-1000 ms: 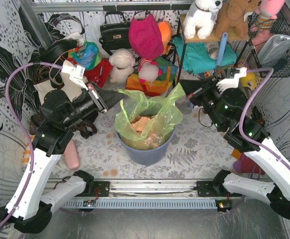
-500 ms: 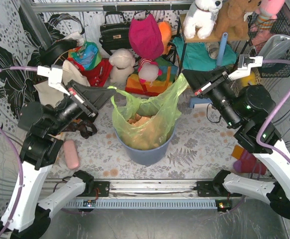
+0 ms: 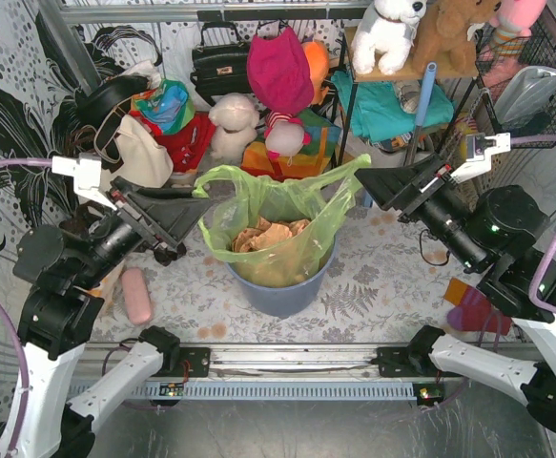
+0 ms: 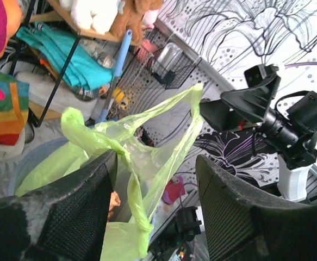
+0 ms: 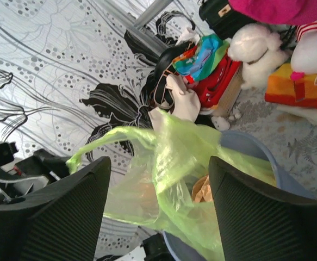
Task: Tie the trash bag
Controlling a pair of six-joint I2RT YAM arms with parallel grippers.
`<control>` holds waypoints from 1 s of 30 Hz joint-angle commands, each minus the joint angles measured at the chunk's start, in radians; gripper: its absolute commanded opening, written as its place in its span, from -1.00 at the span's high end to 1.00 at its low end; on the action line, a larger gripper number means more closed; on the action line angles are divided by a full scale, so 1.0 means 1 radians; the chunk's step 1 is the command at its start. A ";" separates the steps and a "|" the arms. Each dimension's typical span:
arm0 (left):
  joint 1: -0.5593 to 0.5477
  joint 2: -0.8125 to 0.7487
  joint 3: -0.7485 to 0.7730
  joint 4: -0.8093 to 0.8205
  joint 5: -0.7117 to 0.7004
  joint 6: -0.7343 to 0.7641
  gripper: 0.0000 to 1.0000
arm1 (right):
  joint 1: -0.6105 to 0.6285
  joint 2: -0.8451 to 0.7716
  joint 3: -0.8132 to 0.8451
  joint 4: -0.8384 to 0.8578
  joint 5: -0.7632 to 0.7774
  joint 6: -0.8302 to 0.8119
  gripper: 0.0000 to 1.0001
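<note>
**Grippers apart, one at each side of the bag mouth, neither corner clamped**

Left gripper (image 4: 155, 163): jaws stand well apart. In its wrist view a drawn-out strip of green film runs between the two fingers, close to the left one; I cannot tell whether it touches. No pinch is visible.

Right gripper (image 5: 159, 163): jaws are likewise wide. The bag shows in the gap beyond the fingers, apart from both pads.

Trash bag (image 3: 278, 243): it sits inside the round blue-grey bin (image 3: 282, 291) at mid-table, with its film standing up above the bin rim. Crumpled brown paper (image 3: 268, 234) lies low in the open mouth. Two corners of the mouth are pulled out into points: the left corner (image 3: 211, 181) reaches toward the left fingertips, and the right corner (image 3: 349, 172) rises toward the right fingertips.

Reading of the layout:
- The bin holds the bag upright and keeps the load low, which leaves free film above the rim for a knot.
- The arms face each other across the mouth, each lined up with its own corner. This suits taking opposite ends and crossing them.
- Wide jaws fit thin, bunched film, which needs a generous gap before closing.

Status: the mouth is open and no knot is formed. The tying step is not yet done.

Risk, as I judge it: the film is slack and light, so a corner may droop out of the jaw line before a pinch lands.
</note>
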State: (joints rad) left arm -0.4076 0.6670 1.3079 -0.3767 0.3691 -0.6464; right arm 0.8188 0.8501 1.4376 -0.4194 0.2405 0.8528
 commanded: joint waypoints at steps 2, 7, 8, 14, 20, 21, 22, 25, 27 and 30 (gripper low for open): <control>0.002 0.045 0.053 -0.101 0.009 0.013 -0.42 | 0.003 -0.014 -0.005 -0.023 -0.078 0.003 -0.52; 0.000 0.047 0.052 -0.132 0.085 0.029 -0.50 | 0.004 0.013 -0.053 0.053 -0.149 0.003 -0.56; 0.001 0.048 0.055 -0.141 0.100 0.031 -0.51 | 0.004 0.016 -0.071 0.081 -0.154 0.010 -0.56; 0.001 0.051 0.077 -0.195 0.120 0.037 -0.51 | 0.004 0.053 -0.120 0.256 -0.220 0.007 -0.54; 0.001 0.085 0.193 -0.380 0.083 0.091 -0.52 | 0.004 0.099 -0.078 0.292 -0.254 -0.007 -0.51; 0.002 0.095 0.225 -0.418 0.039 0.114 -0.53 | 0.004 0.101 -0.072 0.289 -0.255 -0.011 -0.50; 0.001 0.103 0.257 -0.489 -0.010 0.131 -0.53 | 0.003 0.102 -0.069 0.283 -0.253 -0.013 -0.50; 0.002 0.119 0.302 -0.576 -0.113 0.148 -0.53 | 0.004 0.097 -0.069 0.272 -0.243 -0.018 -0.50; 0.001 0.133 0.304 -0.598 -0.147 0.136 -0.53 | 0.004 0.092 -0.069 0.266 -0.237 -0.021 -0.49; 0.001 0.137 0.246 -0.545 -0.100 0.106 -0.52 | 0.004 0.086 -0.069 0.263 -0.228 -0.024 -0.48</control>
State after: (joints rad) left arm -0.4076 0.7815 1.5959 -0.9054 0.2928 -0.5407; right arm 0.8188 0.9543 1.3334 -0.1940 0.0071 0.8474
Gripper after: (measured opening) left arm 0.765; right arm 0.744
